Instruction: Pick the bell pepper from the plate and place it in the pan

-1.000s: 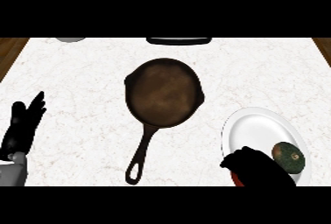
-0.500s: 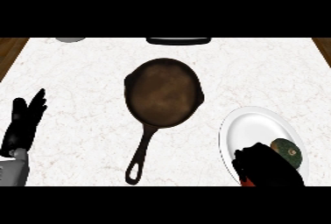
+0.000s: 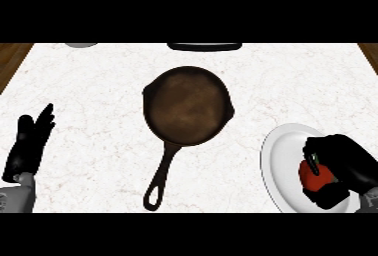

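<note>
Red bell pepper (image 3: 313,176) is held above the white plate (image 3: 284,155) with the right hand (image 3: 341,161) curled round it; the pan (image 3: 187,105) holds nothing, so carrying and placing remain; the left hand (image 3: 29,142) rests open at the left edge.

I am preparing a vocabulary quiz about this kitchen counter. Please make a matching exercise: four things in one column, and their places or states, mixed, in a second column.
Things:
1. pan
2. bell pepper
3. left hand
4. plate

Places or states:
A. open, fingers up, at the view's left edge
B. white, at the lower right
C. red, in the right hand
D. dark, mid-counter, nothing in it

Pairs: 1-D, 2-C, 3-A, 4-B
</note>
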Available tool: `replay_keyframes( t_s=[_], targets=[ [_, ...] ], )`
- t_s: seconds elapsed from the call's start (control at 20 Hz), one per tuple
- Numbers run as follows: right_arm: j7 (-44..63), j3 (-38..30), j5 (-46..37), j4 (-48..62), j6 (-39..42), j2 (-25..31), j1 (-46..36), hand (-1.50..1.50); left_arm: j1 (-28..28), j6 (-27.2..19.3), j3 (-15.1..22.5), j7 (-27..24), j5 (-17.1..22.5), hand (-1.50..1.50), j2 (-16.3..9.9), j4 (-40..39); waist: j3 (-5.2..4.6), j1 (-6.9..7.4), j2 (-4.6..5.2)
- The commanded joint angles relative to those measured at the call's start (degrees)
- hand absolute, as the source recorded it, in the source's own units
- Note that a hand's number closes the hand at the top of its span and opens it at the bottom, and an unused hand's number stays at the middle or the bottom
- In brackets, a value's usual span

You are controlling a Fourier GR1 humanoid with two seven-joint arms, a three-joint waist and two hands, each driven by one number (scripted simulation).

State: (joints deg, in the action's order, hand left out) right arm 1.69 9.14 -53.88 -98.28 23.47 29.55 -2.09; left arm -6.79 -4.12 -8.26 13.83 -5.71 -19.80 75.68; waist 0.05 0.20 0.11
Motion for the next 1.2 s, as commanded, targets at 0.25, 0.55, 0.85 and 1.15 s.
replay_keyframes(
  t_s=[0.25, 0.55, 0.85, 1.15],
  targets=[
    [-7.61, -11.41, 9.03, -2.90, -13.24, -5.63, -8.45, 1.50, -0.18, 0.66, -0.95, 0.08, 0.33, 0.00, -0.74, 0.36, 0.03, -0.08, -0.21],
    [-2.76, -10.77, 11.87, -10.83, -6.88, -8.20, -9.89, 1.50, -0.85, 2.25, -1.84, -0.71, 0.51, 0.00, -0.73, -0.99, -0.06, -0.28, -0.18],
    [5.69, -7.56, 10.86, -0.21, -5.54, -15.39, -25.39, 1.50, -0.31, 0.72, -1.25, -0.84, -1.45, 0.00, 0.84, -1.44, -0.08, 0.34, -0.03],
    [7.04, -5.02, 7.77, 16.87, -14.11, -25.81, -34.17, 1.50, -1.49, 2.66, -0.91, 0.11, -0.34, 0.00, 1.21, -0.71, -0.06, 0.91, 0.15]
  ],
)
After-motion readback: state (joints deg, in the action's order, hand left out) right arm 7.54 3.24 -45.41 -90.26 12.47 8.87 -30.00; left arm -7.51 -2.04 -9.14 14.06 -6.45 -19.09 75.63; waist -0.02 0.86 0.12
